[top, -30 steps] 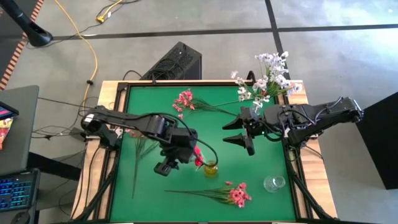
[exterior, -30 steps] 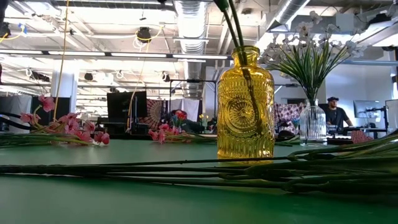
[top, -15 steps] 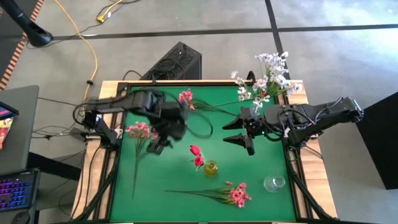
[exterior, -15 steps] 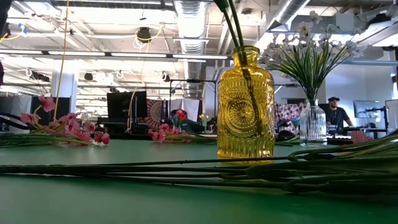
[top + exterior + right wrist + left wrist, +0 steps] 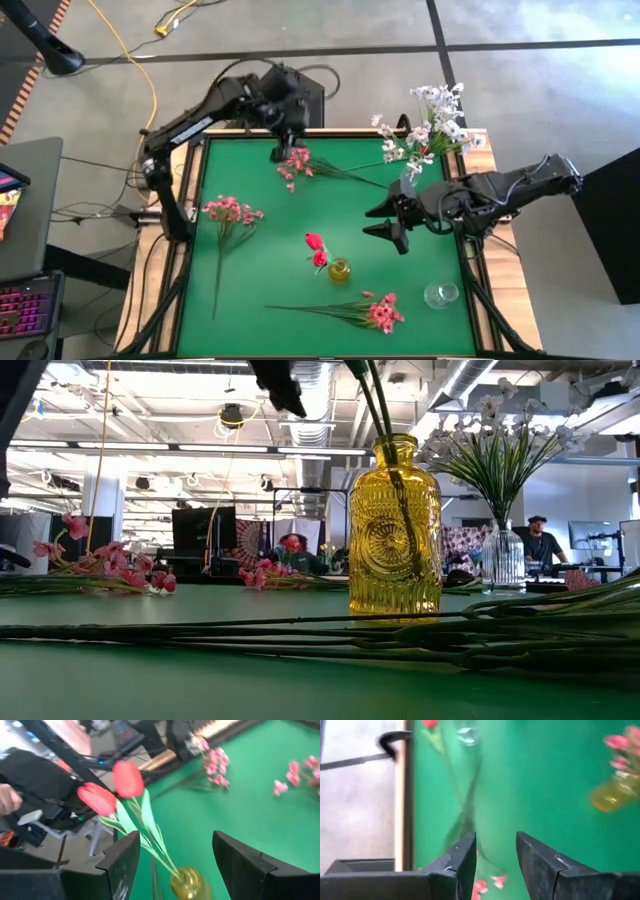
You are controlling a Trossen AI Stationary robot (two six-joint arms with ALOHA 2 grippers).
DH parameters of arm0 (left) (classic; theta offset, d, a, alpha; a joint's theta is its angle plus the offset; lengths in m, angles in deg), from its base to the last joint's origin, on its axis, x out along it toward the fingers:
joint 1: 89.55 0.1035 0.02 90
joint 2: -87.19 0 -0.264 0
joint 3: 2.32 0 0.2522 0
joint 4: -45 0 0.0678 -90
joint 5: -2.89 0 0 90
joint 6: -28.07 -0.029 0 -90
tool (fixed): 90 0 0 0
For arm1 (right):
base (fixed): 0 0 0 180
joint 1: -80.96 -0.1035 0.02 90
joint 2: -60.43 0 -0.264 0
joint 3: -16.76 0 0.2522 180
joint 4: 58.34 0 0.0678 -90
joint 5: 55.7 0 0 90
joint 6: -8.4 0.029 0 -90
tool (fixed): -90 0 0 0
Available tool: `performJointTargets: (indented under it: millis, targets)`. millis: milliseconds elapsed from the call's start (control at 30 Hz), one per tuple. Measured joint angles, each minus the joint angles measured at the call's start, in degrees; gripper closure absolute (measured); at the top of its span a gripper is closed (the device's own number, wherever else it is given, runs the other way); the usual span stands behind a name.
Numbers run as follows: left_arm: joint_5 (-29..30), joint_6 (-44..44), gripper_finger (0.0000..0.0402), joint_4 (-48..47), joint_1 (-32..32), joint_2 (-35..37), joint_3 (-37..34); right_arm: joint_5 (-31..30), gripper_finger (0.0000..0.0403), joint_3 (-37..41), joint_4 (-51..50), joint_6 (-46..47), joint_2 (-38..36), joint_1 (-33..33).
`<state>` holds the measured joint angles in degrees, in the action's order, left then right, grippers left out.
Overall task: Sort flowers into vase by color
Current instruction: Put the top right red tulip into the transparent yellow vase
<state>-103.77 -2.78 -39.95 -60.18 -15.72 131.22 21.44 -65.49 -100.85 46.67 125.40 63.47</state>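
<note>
Two red tulips [image 5: 316, 248] stand in the yellow vase [image 5: 339, 270] at mid-table, which the low view shows close up as the yellow vase [image 5: 394, 525]. White sprays [image 5: 432, 118] stand in a clear vase [image 5: 503, 557] at the far right. Three pink sprays lie flat on the mat: one at the far edge [image 5: 296, 162], one on the left [image 5: 229, 210], one at the near side [image 5: 380, 313]. My left gripper [image 5: 282, 143] is open over the far pink spray, whose blossoms [image 5: 487, 885] show below the fingers. My right gripper [image 5: 386, 221] is open, right of the yellow vase [image 5: 187, 883], facing it.
A small clear glass vase [image 5: 440, 294] with no flowers in it stands near the table's right near corner. Long green stems [image 5: 400, 635] lie across the near mat. The green mat is bare between the left pink spray and the yellow vase. A wooden rim [image 5: 166, 290] frames the table.
My left gripper has drawn away from the yellow vase, leaving the red tulips standing in it, and swung up and across to the table's far edge, over the far pink spray. My right gripper has shifted a little toward the near edge.
</note>
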Motion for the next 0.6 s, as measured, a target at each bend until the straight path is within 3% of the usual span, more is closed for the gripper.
performJointTargets:
  millis: [167, 400, 600]
  targets:
    - [-1.0, 0.4, 0.0276, 8.2, 5.2, -6.1, 0.0, -5.5, 0.0127, 0.0, -4.9, 6.6, 0.0, -3.8]
    - [-5.3, 2.4, 0.0276, 20.6, 4.2, -18.5, -0.1, -10.8, 0.0127, 0.0, -9.6, 13.8, 0.0, -10.0]
    - [0.0, 7.6, 0.0276, 33.0, 0.1, -26.4, -0.1, -15.4, 0.0127, 0.0, -15.4, 20.5, 0.0, -14.6]
